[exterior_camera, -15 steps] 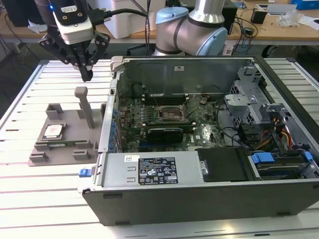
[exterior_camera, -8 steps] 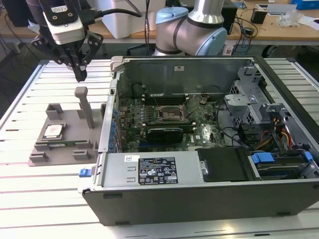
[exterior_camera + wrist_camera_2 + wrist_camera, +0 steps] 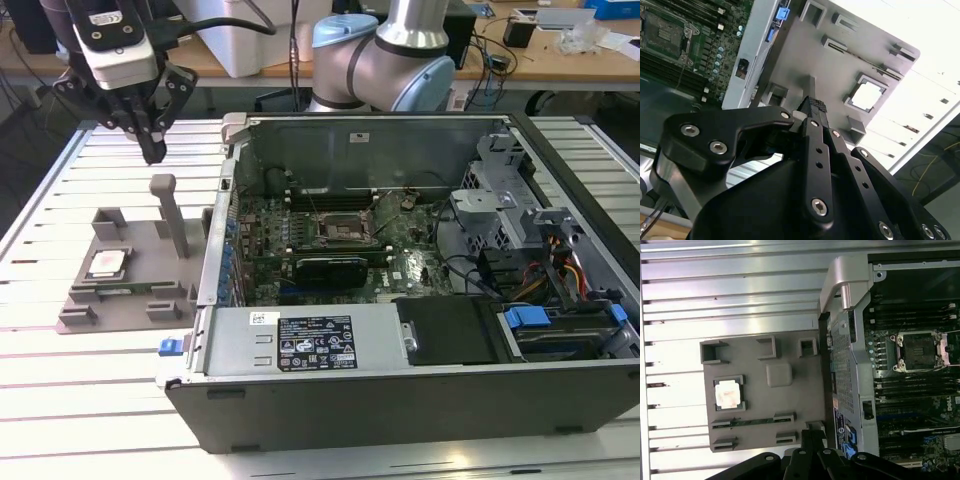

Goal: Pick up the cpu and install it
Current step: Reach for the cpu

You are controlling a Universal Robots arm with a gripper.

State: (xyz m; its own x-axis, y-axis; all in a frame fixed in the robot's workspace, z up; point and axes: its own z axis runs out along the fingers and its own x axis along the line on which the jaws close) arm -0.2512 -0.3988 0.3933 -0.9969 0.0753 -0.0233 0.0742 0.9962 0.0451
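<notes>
cpu [image 3: 106,264] sits flat in its square recess on the grey fixture tray [image 3: 145,255], on the slatted counter [image 3: 60,400] just beside the open pc case [image 3: 400,420]. tool [image 3: 152,148] hangs above the tray, fingers pressed together, holding nothing. my read: the chip is light, stiff and thin, with a slick metal lid and a delicate underside, so pinch two opposite rim edges and keep it level.

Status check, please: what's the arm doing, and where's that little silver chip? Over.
Gripper shut, empty, hovering above grey fixture tray. Cpu lies in its tray pocket, top bare. Upright post stands on the tray beside it.
</notes>
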